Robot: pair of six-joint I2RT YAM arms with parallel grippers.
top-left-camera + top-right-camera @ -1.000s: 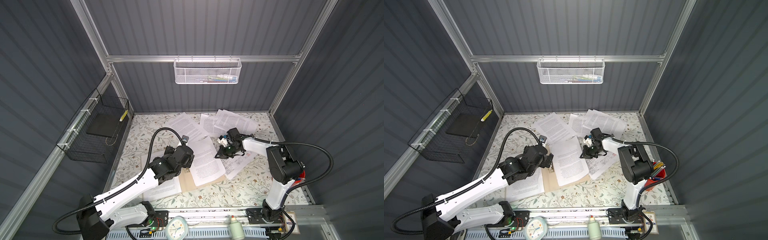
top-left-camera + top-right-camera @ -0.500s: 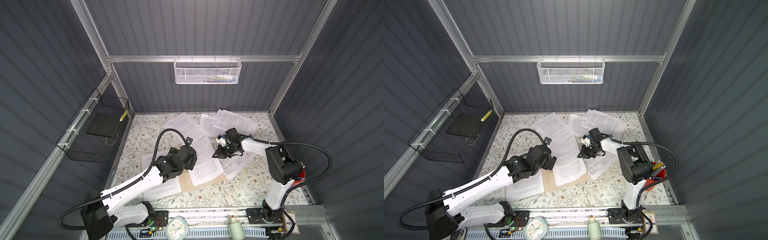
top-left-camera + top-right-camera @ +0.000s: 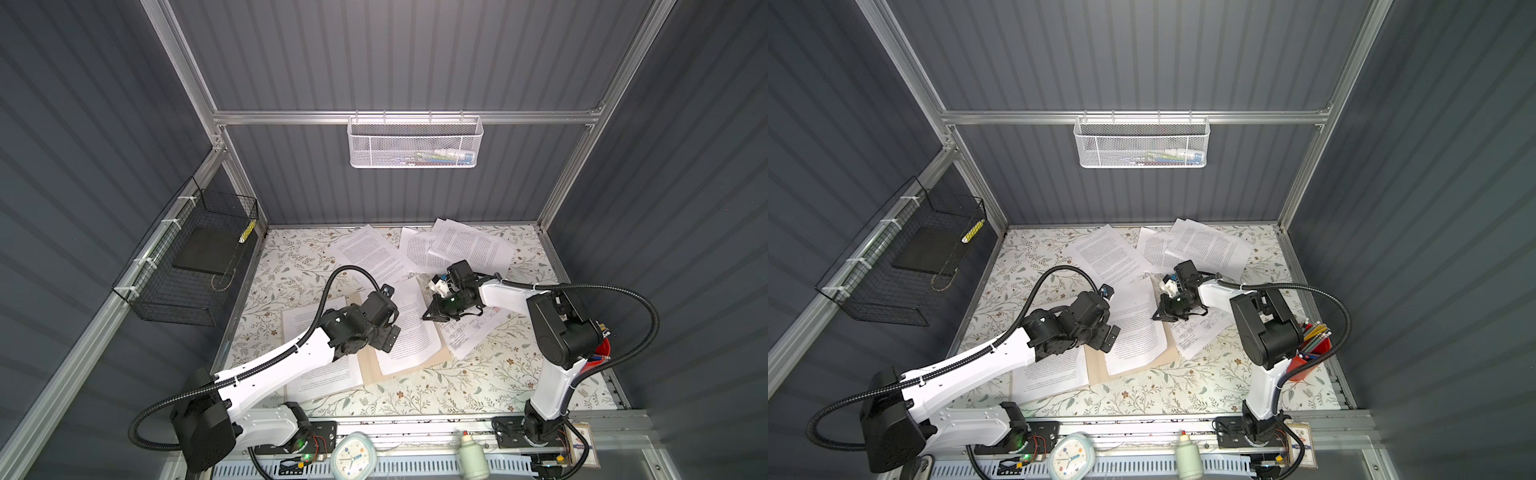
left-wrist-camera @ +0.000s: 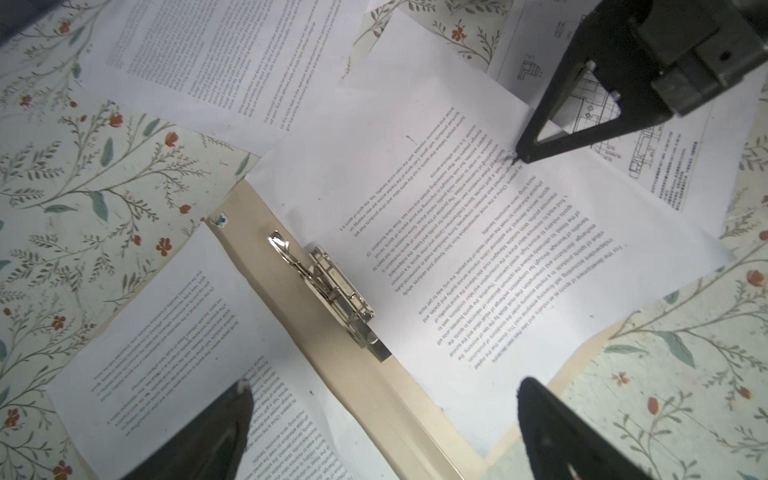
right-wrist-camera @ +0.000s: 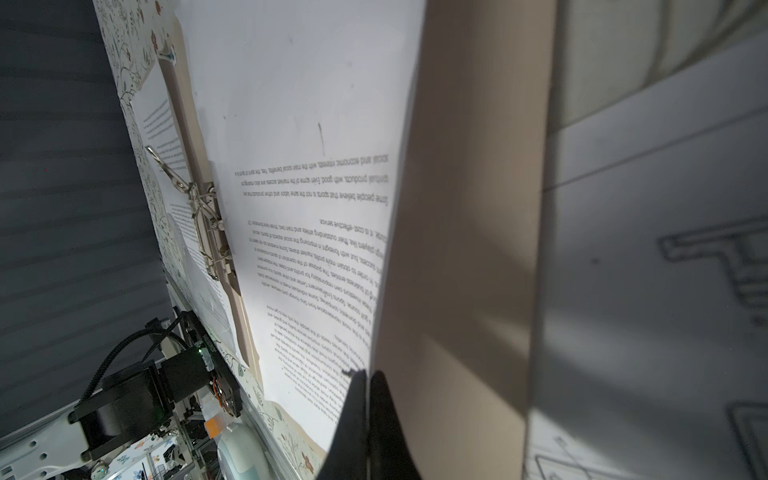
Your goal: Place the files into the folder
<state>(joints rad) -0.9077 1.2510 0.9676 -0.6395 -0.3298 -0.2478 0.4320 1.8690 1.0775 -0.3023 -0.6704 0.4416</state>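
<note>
Two printed sheets rest on the open folder (image 3: 367, 371) (image 3: 1094, 371), which lies flat near the middle of the floral surface (image 3: 478, 382). The left-hand sheet (image 3: 328, 380) (image 4: 178, 332) covers its left flap and is partly hidden by the left arm in both top views. The right-hand sheet (image 3: 409, 332) (image 3: 1138, 328) (image 4: 478, 249) (image 5: 311, 166) lies skewed over the right flap, one corner reaching past the folder's far end. Between them the tan spine shows bare, and the metal clip (image 4: 328, 286) (image 5: 208, 224) sits on it, right at the right-hand sheet's inner edge.

The left tool (image 3: 388, 336) (image 3: 1111, 332) (image 4: 384, 384) hangs above the spine with its fingers (image 4: 216, 428) spread wide, nothing between them. The right tool (image 3: 428, 318) (image 3: 1156, 318) (image 4: 519, 157) (image 5: 368, 378) points down at the outer edge of the right-hand sheet, its fingers pressed together. In the right wrist view that edge runs straight into the seam between the two fingers, yet whether paper is nipped there cannot be told. A drawing sheet (image 3: 469, 332) (image 4: 685, 166) lies just beside the right tool, partly under the right-hand sheet. More loose sheets (image 3: 365, 253) overlap one another toward the back wall. On the left wall a black wire basket (image 3: 166, 303) holds a flat black pad (image 3: 203, 249), and a white mesh basket (image 3: 415, 143) hangs from the rail at the back. A clock (image 3: 353, 457) and a small bottle (image 3: 471, 455) stand at the front edge, near the arms' bases.
</note>
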